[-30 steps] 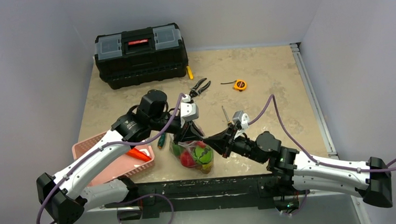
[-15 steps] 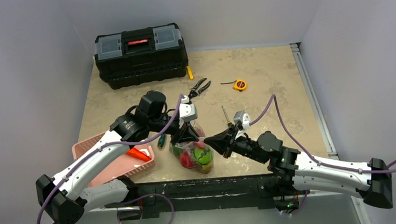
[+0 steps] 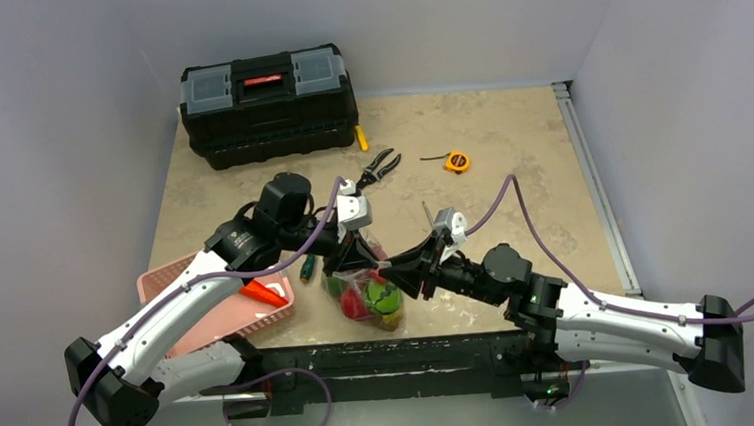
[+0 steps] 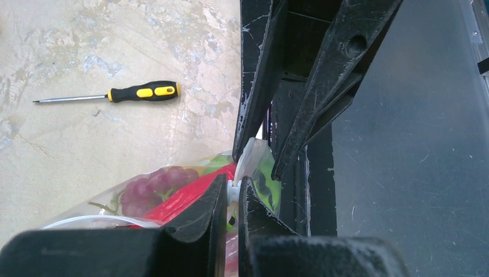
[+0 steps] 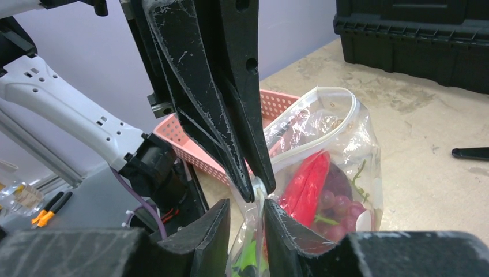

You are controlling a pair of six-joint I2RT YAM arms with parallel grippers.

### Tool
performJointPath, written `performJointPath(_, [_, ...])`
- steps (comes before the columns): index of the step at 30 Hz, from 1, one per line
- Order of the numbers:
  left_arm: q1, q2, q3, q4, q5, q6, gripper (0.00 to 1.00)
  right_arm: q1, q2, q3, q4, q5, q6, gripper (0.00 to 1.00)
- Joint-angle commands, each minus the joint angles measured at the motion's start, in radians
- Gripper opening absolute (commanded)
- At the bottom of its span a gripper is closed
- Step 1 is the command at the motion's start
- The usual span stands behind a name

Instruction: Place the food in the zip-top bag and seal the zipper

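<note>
Near the front edge of the beige marbled table [image 3: 509, 144], seen from overhead, the clear crinkly dotted zip-top bag [image 3: 367, 299] is being held upright between the two arms. The glossy toy food [image 3: 375, 295] is being shown inside it in red and green. The left gripper [image 3: 355, 265] and right gripper [image 3: 388, 269] are being seen tip to tip at the bag's top edge. A pink plastic basket [image 3: 172, 277] is sitting just left of the bag with an orange carrot [image 3: 260, 293] lying in it.

Over to the left wrist: the whitish translucent zipper [image 4: 249, 154] is being pinched tight between the left gripper's clenched jaws. Purple grapes [image 4: 153, 183] are being seen through the plastic. A black-and-yellow screwdriver [image 4: 141, 92] is lying well apart on the table.

Now the right wrist: the same strip is being straddled by the right gripper's jaws, set narrowly apart just below the left fingertips. They are not pressing it yet. A red chili [image 5: 311, 179] is being shown standing on end inside the bag.
</note>
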State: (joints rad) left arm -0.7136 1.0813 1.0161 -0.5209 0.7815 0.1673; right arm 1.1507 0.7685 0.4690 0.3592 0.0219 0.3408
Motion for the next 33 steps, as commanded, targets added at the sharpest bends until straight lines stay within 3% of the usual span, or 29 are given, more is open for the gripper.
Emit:
performJointPath(1, [0.003, -0.025, -0.009, 0.026, 0.026, -0.017, 0.0, 0.001, 0.022, 0.056, 0.05, -0.019, -0.018, 0.27])
performJointPath(7, [0.003, -0.036, -0.017, 0.032, 0.029, -0.023, 0.0, 0.0, 0.039, 0.061, 0.053, -0.008, -0.042, 0.02])
performJointPath(10, [0.003, -0.035, -0.018, 0.035, 0.035, -0.023, 0.02, 0.0, 0.039, 0.06, 0.048, 0.023, -0.051, 0.0])
performJointPath(14, [0.002, -0.037, -0.03, 0.042, 0.032, -0.026, 0.29, 0.001, 0.018, 0.048, 0.059, 0.039, -0.042, 0.0])
performJointPath(18, [0.004, -0.04, -0.04, 0.061, 0.026, -0.03, 0.37, 0.001, 0.008, 0.046, 0.059, 0.016, -0.043, 0.0])
performJointPath(22, [0.005, -0.023, -0.033, 0.066, 0.03, -0.029, 0.36, 0.0, 0.007, 0.044, 0.06, 0.012, -0.043, 0.0])
performJointPath(26, [0.005, -0.019, -0.029, 0.073, 0.023, -0.04, 0.25, 0.001, 0.005, 0.043, 0.055, 0.022, -0.043, 0.0])
performJointPath(30, [0.01, -0.019, -0.023, 0.06, -0.001, -0.041, 0.07, 0.001, -0.014, 0.041, 0.043, 0.084, -0.036, 0.0])
performJointPath(33, [0.011, -0.021, -0.018, 0.028, -0.04, -0.036, 0.03, 0.001, -0.046, 0.035, 0.024, 0.19, -0.02, 0.0])
